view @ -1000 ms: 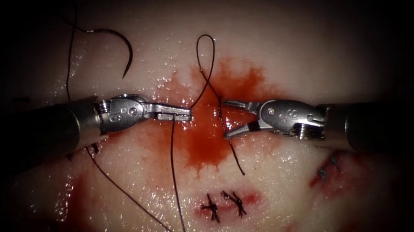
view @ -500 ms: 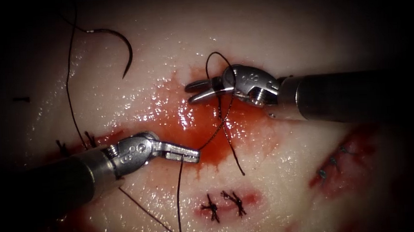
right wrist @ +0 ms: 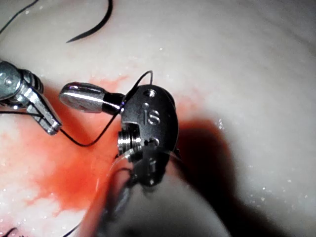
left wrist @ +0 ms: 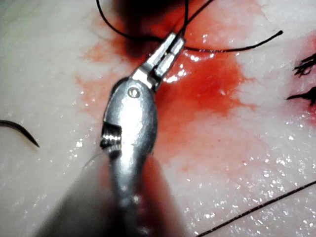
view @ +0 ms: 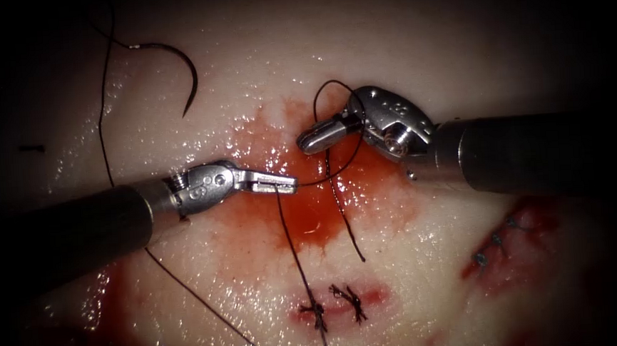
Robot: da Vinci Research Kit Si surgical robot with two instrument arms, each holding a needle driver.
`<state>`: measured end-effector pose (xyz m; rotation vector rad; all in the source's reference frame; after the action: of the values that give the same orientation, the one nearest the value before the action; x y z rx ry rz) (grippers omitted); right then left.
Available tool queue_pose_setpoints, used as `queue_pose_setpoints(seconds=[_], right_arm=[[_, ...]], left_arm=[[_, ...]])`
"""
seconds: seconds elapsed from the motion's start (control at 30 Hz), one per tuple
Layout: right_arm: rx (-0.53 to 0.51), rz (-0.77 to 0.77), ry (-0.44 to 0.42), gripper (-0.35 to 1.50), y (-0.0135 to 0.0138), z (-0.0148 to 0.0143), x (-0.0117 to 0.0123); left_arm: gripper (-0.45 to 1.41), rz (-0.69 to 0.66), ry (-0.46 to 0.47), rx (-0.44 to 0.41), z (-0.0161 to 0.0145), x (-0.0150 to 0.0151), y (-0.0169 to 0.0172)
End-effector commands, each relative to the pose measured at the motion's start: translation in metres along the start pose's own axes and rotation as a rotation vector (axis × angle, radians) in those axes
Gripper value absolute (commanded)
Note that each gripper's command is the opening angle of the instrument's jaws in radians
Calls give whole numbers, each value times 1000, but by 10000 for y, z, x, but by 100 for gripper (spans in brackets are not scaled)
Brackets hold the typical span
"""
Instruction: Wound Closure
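My left tool (view: 284, 185) comes in from the left with its jaws shut on the dark thread (view: 296, 256) at their tips (left wrist: 175, 42), over the red fluid (view: 311, 212) that covers the cut. The right tool (view: 313, 137) lies just above and to the right, jaws shut (right wrist: 74, 95) and holding nothing. A loop of thread (view: 332, 86) winds round its neck (right wrist: 116, 106). The curved needle (view: 184, 70) lies free on top of the tissue (view: 245, 77) at the far upper left, not in it. A short thread tail (view: 352, 238) trails down from the loop.
Two finished knotted stitches (view: 334, 306) sit below the red patch. Another stitched cut (view: 495, 244) lies at the lower right. A long run of thread (view: 105, 121) goes from the needle's end down the left side, under my left tool's shaft (view: 76, 230).
The right tool's jaws have shut, and it has moved up from beside the thread tail with the loop round it. The left tool dipped down with its thread, then rose again.
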<state>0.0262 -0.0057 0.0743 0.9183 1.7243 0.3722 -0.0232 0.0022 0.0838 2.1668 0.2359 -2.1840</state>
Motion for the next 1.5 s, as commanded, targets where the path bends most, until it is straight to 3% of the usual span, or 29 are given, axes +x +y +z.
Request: queue_pose_setpoints(seconds=[0.03,0.17,0.27,0.43,0.53,0.57,0.63,0.7,0.77,0.8,0.9,0.97,1.0,1.1,1.5], right_arm=[[11,2,-12,-35,0,3,-7],[70,-4,-83,-35,-3,1,-11],[177,-23,-205,-35,-6,4,-23],[279,-101,-281,-35,-14,10,-43],[488,-239,-417,-35,-25,14,-55],[533,-263,-482,-28,-33,15,-61],[556,-284,-518,-20,-41,15,-66],[569,-293,-544,-18,-46,15,-70],[562,-325,-621,25,-52,15,-76],[563,-337,-642,39,-53,15,-78],[552,-379,-706,51,-55,17,-83],[536,-407,-727,76,-55,19,-82],[506,-437,-738,103,-53,21,-81],[460,-482,-740,123,-50,24,-82],[438,-538,-769,124,-42,27,-118]], left_arm=[[-45,1,0,3,7,-10,-4],[-45,2,-8,11,12,-20,-13],[-45,1,-2,7,18,-26,-21],[-45,1,11,-9,24,-27,-24],[-45,1,14,-17,26,-27,-24],[-45,1,14,-18,26,-27,-24],[-45,1,10,-22,26,-26,-23],[-45,1,10,-22,25,-25,-22],[-45,0,8,-25,25,-24,-21],[-45,0,10,-27,26,-23,-20],[-45,0,10,-27,26,-22,-20],[-45,1,10,-26,26,-22,-19],[-45,1,9,-26,27,-23,-19],[-45,-8,8,-30,28,-24,-16],[-45,-29,9,-38,28,-26,-14]])
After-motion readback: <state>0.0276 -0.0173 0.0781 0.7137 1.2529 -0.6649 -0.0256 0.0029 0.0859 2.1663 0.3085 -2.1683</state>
